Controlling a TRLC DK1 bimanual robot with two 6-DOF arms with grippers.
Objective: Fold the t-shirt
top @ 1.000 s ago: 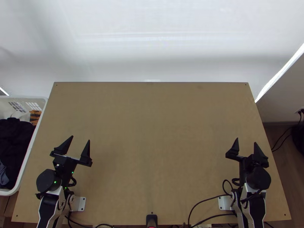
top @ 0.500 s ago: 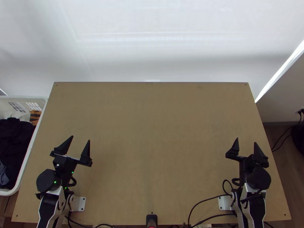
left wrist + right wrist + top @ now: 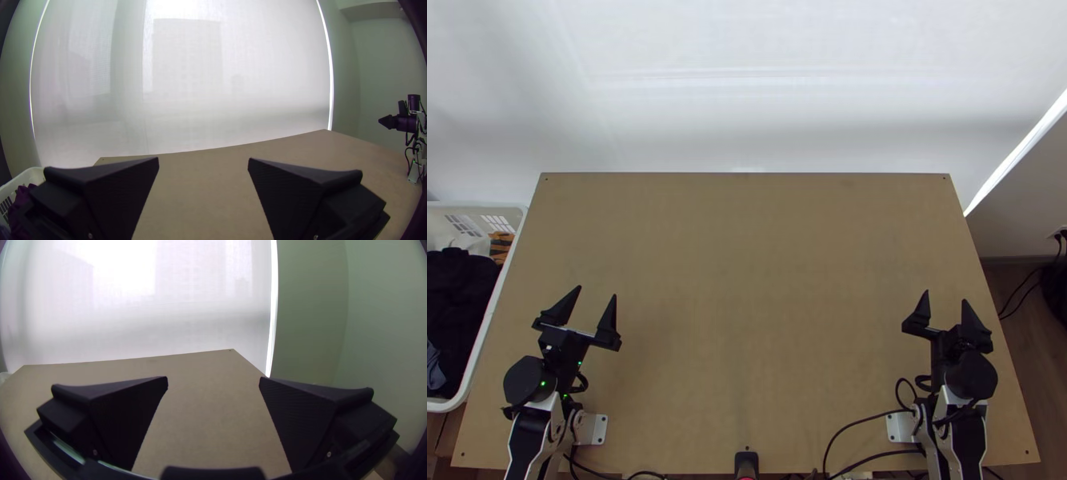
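At the near edge of the desk (image 3: 747, 320), a small black object (image 3: 746, 464) sits in the middle, with black cables (image 3: 859, 422) curving towards the right arm's base. Pale brackets (image 3: 595, 430) (image 3: 902, 427) stand beside the two arms, on their inner sides.

A little farther up, the left pincer (image 3: 597, 290) is over the desk's left part, its black fingers wide apart and holding nothing. The right pincer (image 3: 946, 296) is over the right part, also wide open, with bare desk seen between its fingers. The two are well apart, both pointing towards the far side.

Just beside the desk's left edge is a white basket (image 3: 494, 308). In it dark cloth (image 3: 455, 296) lies bunched, to the left of the left pincer, near it but apart, and well apart from the right pincer. Grey-blue cloth (image 3: 433, 368) lies at the basket's nearer end, orange-brown cloth (image 3: 501, 244) towards its farther end. Which of these, if any, is the t-shirt, I cannot tell.

Beyond the desk's far edge hangs a pale, backlit blind (image 3: 747, 104), a bright strip of light down its right side
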